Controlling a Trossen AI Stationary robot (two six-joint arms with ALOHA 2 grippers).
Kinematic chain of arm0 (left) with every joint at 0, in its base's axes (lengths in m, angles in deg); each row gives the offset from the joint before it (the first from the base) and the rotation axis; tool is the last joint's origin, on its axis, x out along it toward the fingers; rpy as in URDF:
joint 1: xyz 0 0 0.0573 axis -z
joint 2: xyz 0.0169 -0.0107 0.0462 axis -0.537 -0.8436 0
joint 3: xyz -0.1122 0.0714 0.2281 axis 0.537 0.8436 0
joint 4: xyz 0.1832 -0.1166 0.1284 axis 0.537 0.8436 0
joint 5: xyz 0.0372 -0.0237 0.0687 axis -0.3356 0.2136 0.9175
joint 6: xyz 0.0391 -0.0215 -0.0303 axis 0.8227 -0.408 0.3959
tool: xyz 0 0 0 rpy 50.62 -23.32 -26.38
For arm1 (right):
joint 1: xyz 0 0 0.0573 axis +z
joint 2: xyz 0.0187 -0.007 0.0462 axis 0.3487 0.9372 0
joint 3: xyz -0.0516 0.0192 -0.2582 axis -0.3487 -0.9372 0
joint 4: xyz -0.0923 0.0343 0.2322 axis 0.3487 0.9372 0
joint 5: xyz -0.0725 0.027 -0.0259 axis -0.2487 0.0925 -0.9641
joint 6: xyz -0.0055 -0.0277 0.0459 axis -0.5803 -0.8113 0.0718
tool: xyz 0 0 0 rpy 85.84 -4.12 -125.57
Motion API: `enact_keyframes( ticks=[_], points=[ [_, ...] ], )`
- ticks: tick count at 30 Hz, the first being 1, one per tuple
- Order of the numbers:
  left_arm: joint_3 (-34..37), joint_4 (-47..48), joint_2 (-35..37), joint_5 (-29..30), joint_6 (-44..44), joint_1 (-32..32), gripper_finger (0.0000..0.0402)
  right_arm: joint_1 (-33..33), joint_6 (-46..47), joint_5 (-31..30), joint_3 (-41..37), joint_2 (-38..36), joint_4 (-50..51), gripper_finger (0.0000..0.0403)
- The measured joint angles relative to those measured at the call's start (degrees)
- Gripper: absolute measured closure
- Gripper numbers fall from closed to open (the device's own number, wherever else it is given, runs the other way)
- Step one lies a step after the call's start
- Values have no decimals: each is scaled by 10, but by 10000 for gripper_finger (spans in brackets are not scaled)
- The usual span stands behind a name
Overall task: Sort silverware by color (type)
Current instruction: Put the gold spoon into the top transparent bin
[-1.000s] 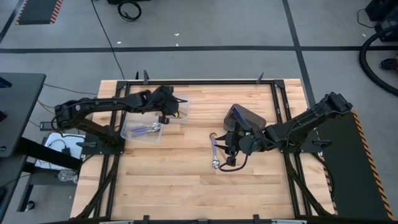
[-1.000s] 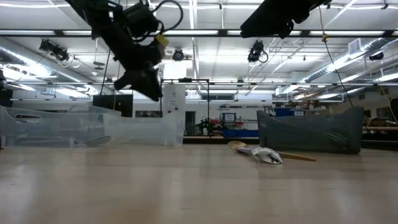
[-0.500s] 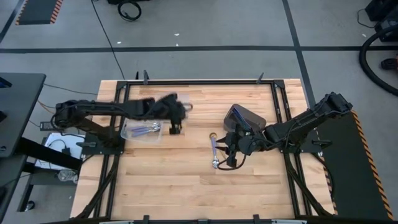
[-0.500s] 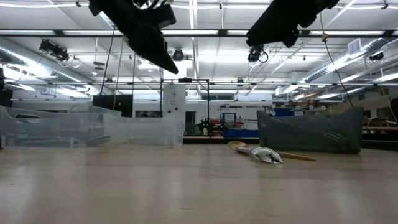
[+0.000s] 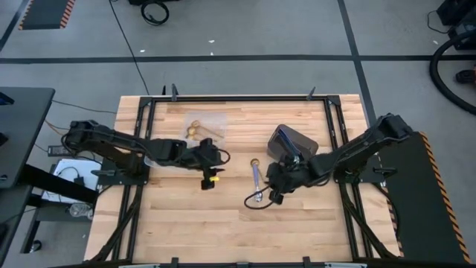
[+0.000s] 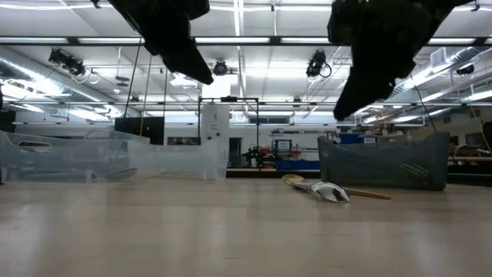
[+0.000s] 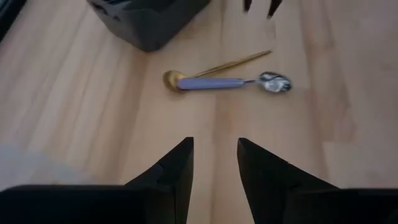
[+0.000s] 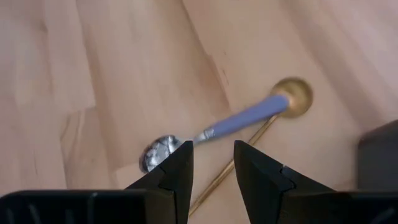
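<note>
Right end effector (image 8: 211, 163) open, empty, above two crossed spoons on bare table near grey bin (image 5: 291, 141): straddle blue-handled spoon (image 8: 239, 118) only, clear of gold spoon (image 8: 292, 96); left end effector (image 7: 214, 163) open, nearby.

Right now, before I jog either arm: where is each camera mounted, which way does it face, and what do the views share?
High view: overhead, facing straight down on the wooden table; both dark arms show.
Low view: at tabletop height, facing level across; arms hang in from above.
Left wrist view: on the left arm, facing past its own open fingers.
Right wrist view: on the right arm, facing down past its own open fingers.
Shared: all four see the lavender-handled spoon with a shiny silver bowl crossing the slim gold spoon.
</note>
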Motion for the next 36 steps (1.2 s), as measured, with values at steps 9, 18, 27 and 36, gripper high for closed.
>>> enact_keyframes(
  ticks=[9,18,27,36],
  points=[
    [0,1,0,0,-55,65,271,-7,57,12,0,66,6,277],
    [0,7,0,0,-73,117,271,-12,82,-5,15,123,12,277],
    [0,11,0,0,-88,142,271,-19,70,-15,69,196,63,277],
    [0,29,0,-31,-103,177,271,-44,78,0,66,202,64,277]
  ],
)
